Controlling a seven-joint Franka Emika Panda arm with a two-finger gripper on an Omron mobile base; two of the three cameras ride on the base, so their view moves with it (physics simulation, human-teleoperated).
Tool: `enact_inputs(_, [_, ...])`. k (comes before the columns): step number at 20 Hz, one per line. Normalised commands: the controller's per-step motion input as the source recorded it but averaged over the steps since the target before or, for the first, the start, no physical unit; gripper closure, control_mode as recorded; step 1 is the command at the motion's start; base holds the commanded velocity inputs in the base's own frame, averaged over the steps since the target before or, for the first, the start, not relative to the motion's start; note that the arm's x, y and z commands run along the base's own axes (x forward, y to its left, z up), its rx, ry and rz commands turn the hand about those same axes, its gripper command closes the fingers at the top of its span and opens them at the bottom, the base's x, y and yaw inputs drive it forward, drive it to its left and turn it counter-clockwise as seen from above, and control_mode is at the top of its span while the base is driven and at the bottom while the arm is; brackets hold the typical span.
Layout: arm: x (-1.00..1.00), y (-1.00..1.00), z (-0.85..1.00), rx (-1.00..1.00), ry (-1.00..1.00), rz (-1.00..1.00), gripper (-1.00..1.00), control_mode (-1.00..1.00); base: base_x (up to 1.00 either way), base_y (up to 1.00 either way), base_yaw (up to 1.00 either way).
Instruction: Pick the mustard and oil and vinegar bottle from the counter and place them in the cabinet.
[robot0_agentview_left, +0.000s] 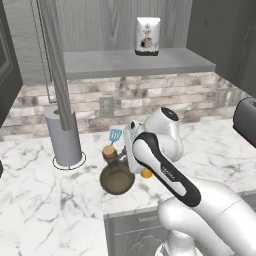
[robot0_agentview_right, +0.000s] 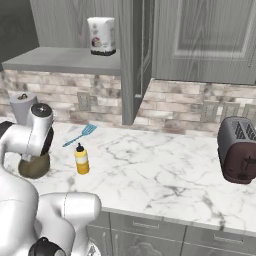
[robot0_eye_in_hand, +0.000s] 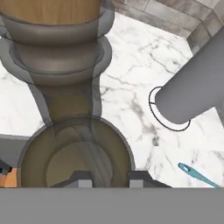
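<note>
Right at the gripper (robot0_eye_in_hand: 105, 178), the oil and vinegar bottle (robot0_eye_in_hand: 74, 131) sits between the two dark fingertips (robot0_eye_in_hand: 81, 179); the jaws are partly open and appear to pinch the jug low on its handle side, though the exact contact is hard to make out; in the hand view the jug is glassy olive-brown, ringed at the narrow neck, round and squat in the belly, capped with a tan cork; just beside it, on the far side of the hand in the left base view, the mustard (robot0_agentview_right: 81, 159) stands upright, a small yellow squeeze bottle with a dark pointed nozzle; both stand on the counter (robot0_agentview_right: 165, 175), white marble with grey veins, near its front edge over grey drawer fronts; a little beyond the jug lies a blue spatula (robot0_agentview_right: 81, 134), and off to one side a grey paper-towel roll (robot0_agentview_left: 63, 135) on a ringed base; open marble stretches past the mustard toward the toaster (robot0_agentview_right: 238, 150); up and behind, the cabinet (robot0_agentview_left: 135, 62) shows a flat grey shelf with a white printed bag (robot0_agentview_left: 148, 36) at the back, and bare shelf either side of it.
</note>
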Motion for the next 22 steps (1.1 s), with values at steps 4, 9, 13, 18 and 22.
enact_inputs(4, [-0.22,-0.03,0.0,0.0,0.01,-0.29,1.0,-1.0,0.0,0.0,0.0])
enact_inputs(9, [-0.29,-0.32,0.29,0.16,0.0,-0.32,1.0,-1.0,0.0,0.0,0.0])
enact_inputs(13, [-0.34,-0.41,0.51,0.25,0.0,-0.3,1.0,-1.0,0.0,0.0,0.0])
enact_inputs(18, [-0.17,-0.33,0.3,0.2,0.0,-0.33,1.0,-1.0,0.0,0.0,0.0])
enact_inputs(22, [-0.1,-0.22,0.24,0.1,0.0,-0.35,1.0,-1.0,0.0,0.0,0.0])
